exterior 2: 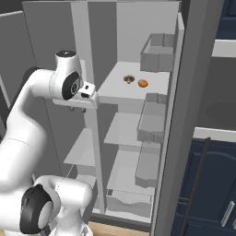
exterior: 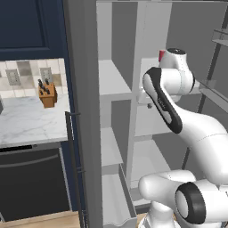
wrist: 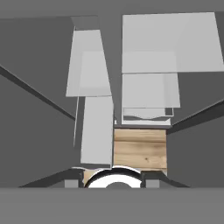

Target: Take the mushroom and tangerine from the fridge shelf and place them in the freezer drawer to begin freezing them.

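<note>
The mushroom [exterior 2: 128, 79], a small reddish-brown lump, and the bright orange tangerine [exterior 2: 143, 83] lie side by side on the fridge shelf [exterior 2: 113, 90] in the wide column. My gripper [exterior 2: 77, 109] hangs left of that shelf's front corner, in front of the divider between the columns, pointing down. In the hand view the gripper [wrist: 111, 183] is open, its two fingertips [wrist: 72, 183] apart with nothing between them. Below it the narrow freezer drawer [wrist: 95, 131] stands pulled out; the left base view shows this freezer drawer [exterior: 116, 198] at the bottom of the narrow column.
A red can [exterior: 162, 54] peeks out behind my arm. Railed door racks [exterior 2: 159, 53] line the open right door. A lipped bin [exterior 2: 130, 201] sits at the bottom of the wide column. A counter with a knife block [exterior: 47, 94] lies to the left.
</note>
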Robot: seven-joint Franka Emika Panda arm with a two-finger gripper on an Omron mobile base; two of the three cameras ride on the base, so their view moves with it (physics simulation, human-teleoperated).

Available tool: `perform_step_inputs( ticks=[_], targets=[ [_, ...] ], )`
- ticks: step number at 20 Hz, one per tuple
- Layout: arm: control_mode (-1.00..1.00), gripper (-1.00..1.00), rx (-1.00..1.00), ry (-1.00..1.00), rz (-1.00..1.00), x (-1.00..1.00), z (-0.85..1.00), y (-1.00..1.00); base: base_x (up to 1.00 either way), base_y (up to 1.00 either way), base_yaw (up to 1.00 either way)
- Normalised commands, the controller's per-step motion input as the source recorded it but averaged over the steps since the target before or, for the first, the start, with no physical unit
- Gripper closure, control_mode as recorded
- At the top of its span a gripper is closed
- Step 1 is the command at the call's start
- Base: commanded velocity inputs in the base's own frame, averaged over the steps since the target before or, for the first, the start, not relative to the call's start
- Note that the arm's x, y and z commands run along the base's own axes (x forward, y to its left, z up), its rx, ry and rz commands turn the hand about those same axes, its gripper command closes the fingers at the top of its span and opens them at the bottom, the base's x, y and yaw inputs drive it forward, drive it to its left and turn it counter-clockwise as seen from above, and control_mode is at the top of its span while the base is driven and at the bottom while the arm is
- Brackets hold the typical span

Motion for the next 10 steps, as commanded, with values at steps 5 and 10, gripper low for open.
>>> perform_step_inputs(
  ticks=[5, 10],
  targets=[
    [-1.00, -1.00, -0.04, -0.02, 0.00, -0.01, -0.15, -0.10, 0.00, 0.00, 0.00],
    [-1.00, -1.00, -0.12, -0.06, 0.01, 0.09, -0.46, -0.14, 0.00, 0.00, 0.00]
  ],
)
